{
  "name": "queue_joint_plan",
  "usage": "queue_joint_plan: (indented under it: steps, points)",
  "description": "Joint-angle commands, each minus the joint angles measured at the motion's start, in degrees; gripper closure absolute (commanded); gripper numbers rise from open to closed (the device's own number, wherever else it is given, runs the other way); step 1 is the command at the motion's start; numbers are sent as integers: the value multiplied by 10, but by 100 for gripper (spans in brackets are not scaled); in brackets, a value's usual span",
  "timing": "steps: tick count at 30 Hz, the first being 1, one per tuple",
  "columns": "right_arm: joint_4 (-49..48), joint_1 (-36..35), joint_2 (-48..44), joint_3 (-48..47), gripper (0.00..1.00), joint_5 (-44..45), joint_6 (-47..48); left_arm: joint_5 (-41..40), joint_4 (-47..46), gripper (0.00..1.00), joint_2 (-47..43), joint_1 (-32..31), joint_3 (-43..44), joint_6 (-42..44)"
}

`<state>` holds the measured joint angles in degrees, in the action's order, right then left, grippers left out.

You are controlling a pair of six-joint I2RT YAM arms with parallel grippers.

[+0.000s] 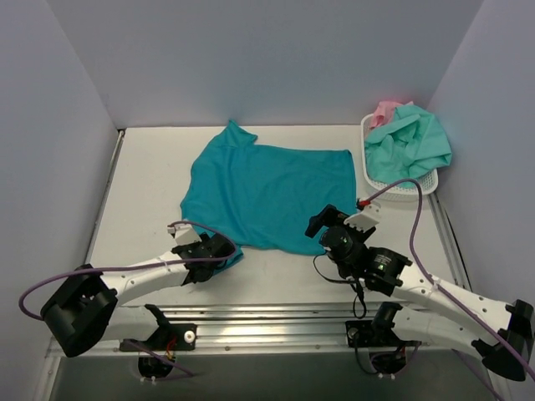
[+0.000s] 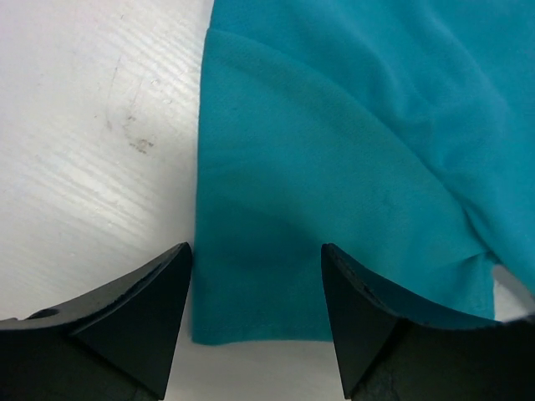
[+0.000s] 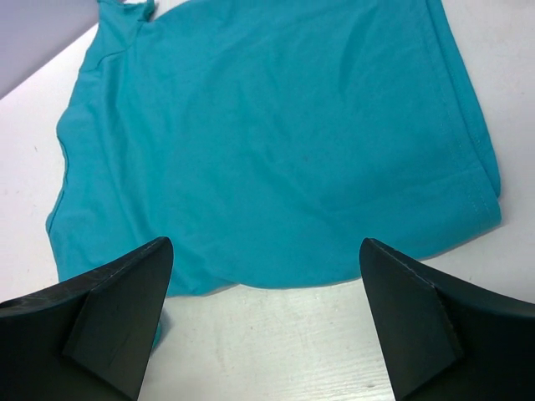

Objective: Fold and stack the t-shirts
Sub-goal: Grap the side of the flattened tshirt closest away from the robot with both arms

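I see the deep teal-blue cloth t-shirt (image 1: 267, 192) lying spread out flat in the middle of the white table (image 1: 142, 184), with one sleeve pointing toward the back wall. Its near-left corner reaches down to my left gripper (image 1: 224, 248). In the left wrist view, the left gripper (image 2: 257, 251) has its two black fingers (image 2: 146, 309) spread apart. The shirt's hem corner (image 2: 259, 284) lies in the gap between them, but whether the pads touch the cloth I cannot tell. My right gripper (image 1: 322, 221) hangs at the shirt's near edge, right of the middle. From its own wrist camera the right gripper (image 3: 266, 246) has its fingers (image 3: 418, 309) opened wide with nothing between them. The t-shirt (image 3: 276, 142) lies just beyond their tips and bare table below. At the far right corner stands a white perforated plastic basket (image 1: 418, 185). A mint-green cloth shirt (image 1: 410, 142) is heaped in it and spills over its rim, and a pink cloth shirt (image 1: 386, 109) shows behind that.
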<state>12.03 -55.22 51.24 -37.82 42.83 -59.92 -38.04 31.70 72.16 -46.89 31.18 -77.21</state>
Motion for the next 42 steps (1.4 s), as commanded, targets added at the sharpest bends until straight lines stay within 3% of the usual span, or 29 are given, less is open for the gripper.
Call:
queue_joint_plan:
  steps: [1,4,9,15,20,26,27,30,35,42]
  points:
    - [33,-2,-26,-30,10,39,20,26,-40,28,38,-9,-16,-123]
    - [40,-2,-49,-24,10,48,23,23,-42,32,50,-19,-20,-140]
    - [26,-2,-57,-6,10,46,20,26,-70,70,68,-23,-24,-132]
    - [21,-1,-28,-8,10,37,9,28,-78,97,75,-23,-7,-110]
    - [-37,19,-21,34,2,-36,5,3,-41,98,21,-22,20,-83]
    - [-96,156,39,70,0,-169,45,-88,77,98,-116,-21,62,-62]
    - [-110,176,53,77,0,-230,49,-108,79,98,-152,-17,62,-43]
    - [-151,240,73,102,0,-291,49,-115,54,98,-208,6,56,11]
    - [-104,246,61,115,0,-286,19,-100,26,98,-229,43,50,60]
    - [23,202,-58,126,0,-245,-37,-66,-23,98,-210,62,25,69]
